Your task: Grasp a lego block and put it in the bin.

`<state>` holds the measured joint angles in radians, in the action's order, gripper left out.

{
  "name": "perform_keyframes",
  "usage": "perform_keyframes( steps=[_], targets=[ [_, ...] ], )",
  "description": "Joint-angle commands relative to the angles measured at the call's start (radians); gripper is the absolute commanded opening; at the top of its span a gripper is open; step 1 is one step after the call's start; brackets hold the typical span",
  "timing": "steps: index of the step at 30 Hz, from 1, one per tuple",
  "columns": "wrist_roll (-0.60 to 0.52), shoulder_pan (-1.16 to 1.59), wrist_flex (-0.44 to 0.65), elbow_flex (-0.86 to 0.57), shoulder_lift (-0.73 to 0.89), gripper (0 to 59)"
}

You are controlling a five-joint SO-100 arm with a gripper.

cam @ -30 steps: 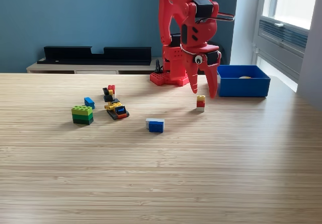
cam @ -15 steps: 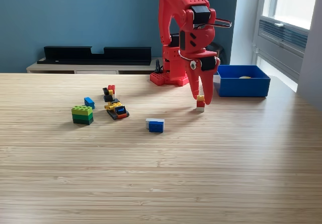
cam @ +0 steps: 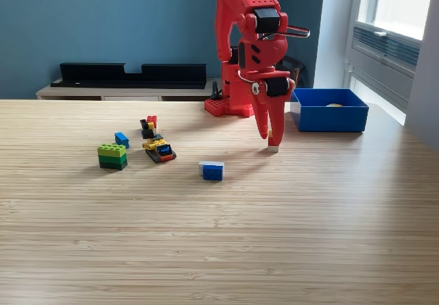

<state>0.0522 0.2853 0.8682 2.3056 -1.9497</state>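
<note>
My red gripper [cam: 271, 139] points straight down at the table, right of centre in the exterior view. Its two fingers are about half open around a small stacked lego block [cam: 273, 149]. Only the block's white base shows below the fingertips, resting on the table; the upper part is partly hidden by the fingers. The blue bin [cam: 330, 118] stands to the right of the gripper near the back, with a small pale object [cam: 334, 104] inside it.
Other lego pieces lie to the left: a blue and white block [cam: 212, 170], a yellow and black piece [cam: 160, 149], a small mixed cluster [cam: 148, 127], a small blue block [cam: 122, 140] and a green stack [cam: 112, 156]. The arm's red base [cam: 230, 106] stands behind the gripper.
The gripper came down and slightly left over the small stacked block. Its fingers went from wide apart to about half open around it, partly hiding the yellow and red parts.
</note>
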Motion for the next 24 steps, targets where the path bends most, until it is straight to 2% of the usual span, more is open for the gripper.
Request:
perform_keyframes(
  steps=[1,15,20,24],
  targets=[
    [0.003,-0.002,-0.026,0.006,-0.044,18.3],
    [0.014,0.009,-0.052,0.052,-0.043,18.5],
    [0.008,0.009,-0.066,0.064,-0.043,16.3],
    [-0.002,0.009,-0.08,0.069,-0.043,11.8]
  ],
)
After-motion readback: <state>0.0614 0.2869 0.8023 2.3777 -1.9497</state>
